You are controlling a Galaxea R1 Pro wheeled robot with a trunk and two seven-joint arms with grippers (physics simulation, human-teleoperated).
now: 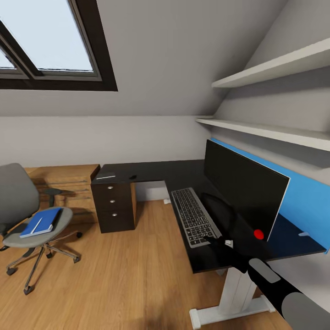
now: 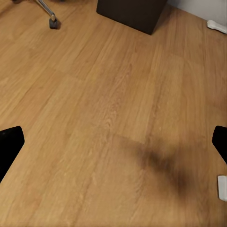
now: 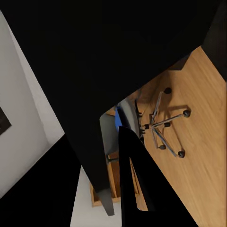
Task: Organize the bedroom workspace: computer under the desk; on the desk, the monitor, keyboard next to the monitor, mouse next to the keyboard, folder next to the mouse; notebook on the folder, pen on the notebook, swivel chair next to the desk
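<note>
The keyboard (image 1: pixel 195 216) is lying flat on the black tabletop (image 1: pixel 156 172), just in front of the monitor (image 1: pixel 243 190), with its long side running along the screen. The right gripper (image 1: pixel 219 237) is reaching in over the near end of the keyboard, between it and the monitor's stand; whether its fingers are parted or closed I cannot tell, as they are reading dark against dark, and it appears to be holding nothing. In the left wrist view the left gripper's fingers (image 2: pixel 10 144) are standing wide apart over the wood floor (image 2: pixel 113 118), empty.

The step in hand seems to be settling the keyboard beside the monitor. To do it well, the right arm should be withdrawing straight up and back, so as not to be dragging the keyboard or knocking the screen.

Further off, the mouse (image 1: pixel 133 177) is sitting on the far wing of the tabletop, well apart from the keyboard, and the folder (image 1: pixel 40 223) is resting on the swivel chair (image 1: pixel 32 220), which is standing away from the desk
</note>
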